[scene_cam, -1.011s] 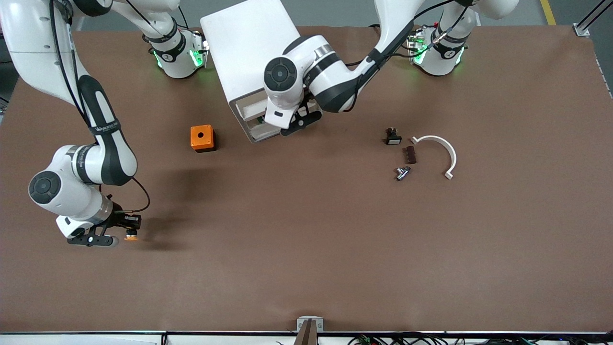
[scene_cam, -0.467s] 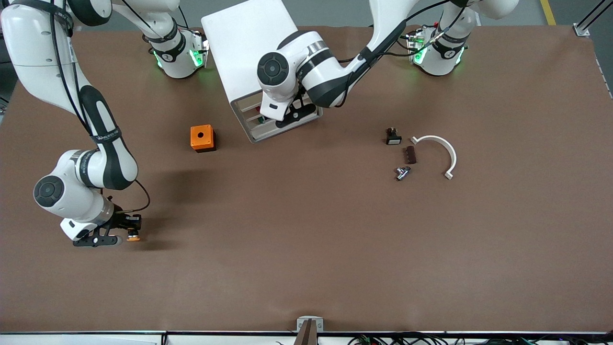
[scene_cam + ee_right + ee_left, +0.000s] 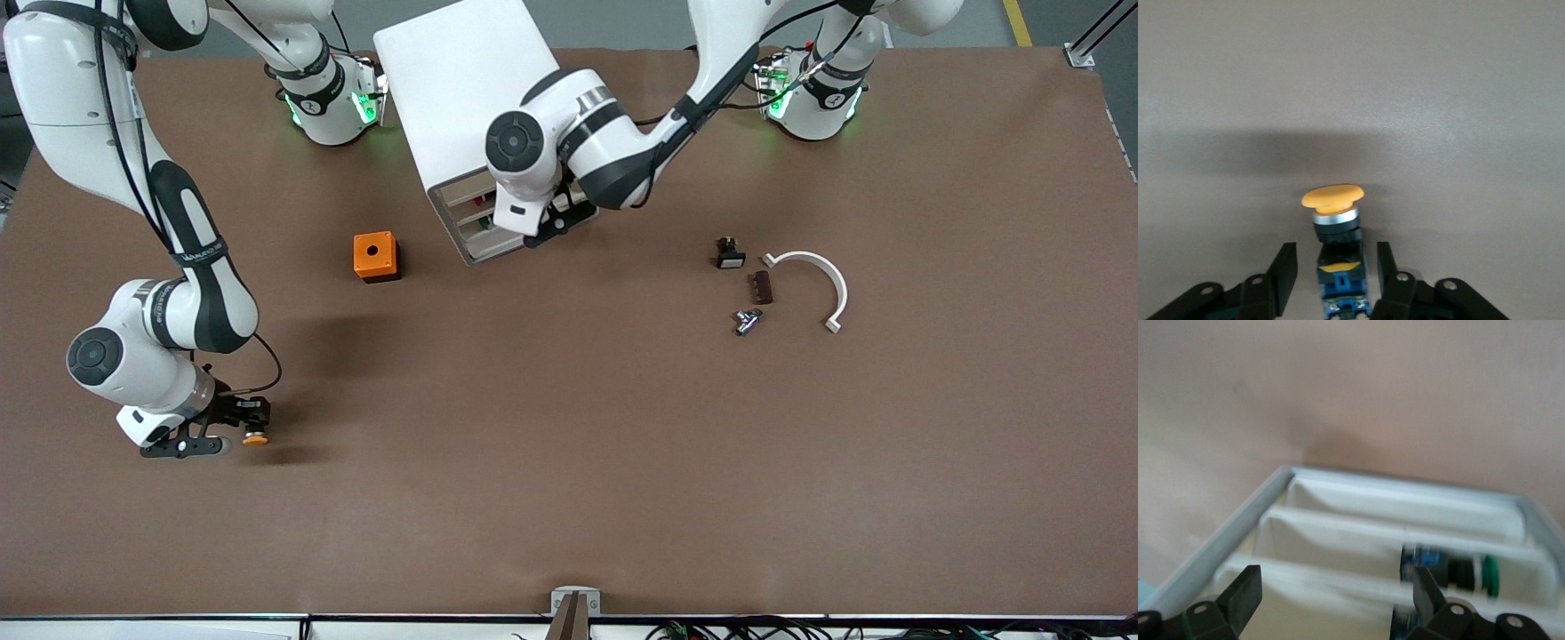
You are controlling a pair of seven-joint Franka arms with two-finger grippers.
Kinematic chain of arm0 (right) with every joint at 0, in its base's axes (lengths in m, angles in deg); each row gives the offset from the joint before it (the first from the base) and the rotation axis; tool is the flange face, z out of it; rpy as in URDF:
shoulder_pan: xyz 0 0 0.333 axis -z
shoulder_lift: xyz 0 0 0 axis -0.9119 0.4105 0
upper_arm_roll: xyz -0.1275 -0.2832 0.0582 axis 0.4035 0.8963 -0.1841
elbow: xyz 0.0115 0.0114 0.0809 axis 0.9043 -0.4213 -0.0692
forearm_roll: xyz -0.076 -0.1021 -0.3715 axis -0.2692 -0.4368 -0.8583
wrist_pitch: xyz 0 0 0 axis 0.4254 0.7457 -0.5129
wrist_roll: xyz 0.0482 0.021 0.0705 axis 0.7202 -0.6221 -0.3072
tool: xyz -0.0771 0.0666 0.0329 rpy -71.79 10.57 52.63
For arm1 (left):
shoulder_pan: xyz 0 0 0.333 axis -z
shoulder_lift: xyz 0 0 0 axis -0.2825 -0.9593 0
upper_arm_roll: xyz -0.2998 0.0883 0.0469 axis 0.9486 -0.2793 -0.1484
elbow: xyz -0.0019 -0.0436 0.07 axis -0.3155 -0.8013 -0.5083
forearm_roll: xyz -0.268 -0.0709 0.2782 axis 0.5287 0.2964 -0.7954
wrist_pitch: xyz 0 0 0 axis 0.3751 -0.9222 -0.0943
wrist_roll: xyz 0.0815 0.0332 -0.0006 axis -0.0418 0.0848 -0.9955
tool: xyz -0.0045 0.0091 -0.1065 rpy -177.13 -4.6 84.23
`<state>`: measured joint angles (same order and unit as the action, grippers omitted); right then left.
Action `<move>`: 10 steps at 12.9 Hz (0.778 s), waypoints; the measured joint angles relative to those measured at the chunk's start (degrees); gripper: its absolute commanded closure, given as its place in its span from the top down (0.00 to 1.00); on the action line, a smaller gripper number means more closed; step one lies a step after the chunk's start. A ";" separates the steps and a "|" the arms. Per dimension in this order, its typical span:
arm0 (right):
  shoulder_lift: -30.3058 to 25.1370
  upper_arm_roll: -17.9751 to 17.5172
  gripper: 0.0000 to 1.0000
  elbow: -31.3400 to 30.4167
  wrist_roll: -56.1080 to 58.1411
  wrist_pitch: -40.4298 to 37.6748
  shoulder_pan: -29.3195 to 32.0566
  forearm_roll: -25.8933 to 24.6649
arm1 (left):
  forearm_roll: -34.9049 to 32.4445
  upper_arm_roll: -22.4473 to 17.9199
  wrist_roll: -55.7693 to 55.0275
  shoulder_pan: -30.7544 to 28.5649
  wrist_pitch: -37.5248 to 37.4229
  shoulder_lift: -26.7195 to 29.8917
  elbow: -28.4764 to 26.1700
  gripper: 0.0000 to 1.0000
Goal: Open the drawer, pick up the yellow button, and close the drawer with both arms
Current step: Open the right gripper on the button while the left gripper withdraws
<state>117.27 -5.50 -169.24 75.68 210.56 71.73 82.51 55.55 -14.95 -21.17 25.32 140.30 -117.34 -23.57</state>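
Button (image 3: 1333, 230) with orange cap lies on table (image 3: 622, 444) at right arm's end, well nearer front camera than orange cube (image 3: 374, 256). Right gripper (image 3: 1331, 280) low over it, fingers (image 3: 1283, 275) parted with gaps either side of blue-black body, not clamping. Drawer (image 3: 462, 188), topmost of white cabinet (image 3: 462, 89), looks pushed in, flush with lower fronts. Left gripper (image 3: 1335, 597) at cabinet front, jaws spread wide, holding nothing. Lower compartment shows green-capped button (image 3: 1458, 572). Toward left arm's end: black button (image 3: 730, 254), brown block (image 3: 763, 287), metal fitting (image 3: 747, 320), white curved bracket (image 3: 822, 280).
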 measured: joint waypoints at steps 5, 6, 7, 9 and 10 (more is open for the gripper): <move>-2.77 -0.18 1.00 1.31 0.09 -1.45 0.06 0.01 | -2.78 -16.17 2.61 -4.75 -0.04 5.53 2.63 1.00; -4.48 -0.26 1.00 1.38 0.10 -3.64 0.06 0.01 | -5.17 -18.53 4.55 -5.92 -0.09 6.84 2.92 1.00; -6.52 -0.36 1.00 1.51 0.10 -6.41 0.05 0.01 | -6.92 -20.37 7.15 -7.05 -0.20 8.02 3.00 1.00; -11.31 -0.49 1.00 1.65 0.10 -12.08 0.04 0.05 | -8.05 -21.87 13.70 -10.04 -0.28 10.04 3.10 1.00; -13.75 -0.52 1.00 1.67 0.09 -14.49 0.04 0.09 | -8.31 -22.02 17.16 -11.92 -0.47 11.17 3.17 1.00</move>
<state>103.52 -6.02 -167.57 75.77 196.06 71.77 82.60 47.24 -36.96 -4.00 13.40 139.83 -106.18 -20.40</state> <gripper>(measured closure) 0.000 0.000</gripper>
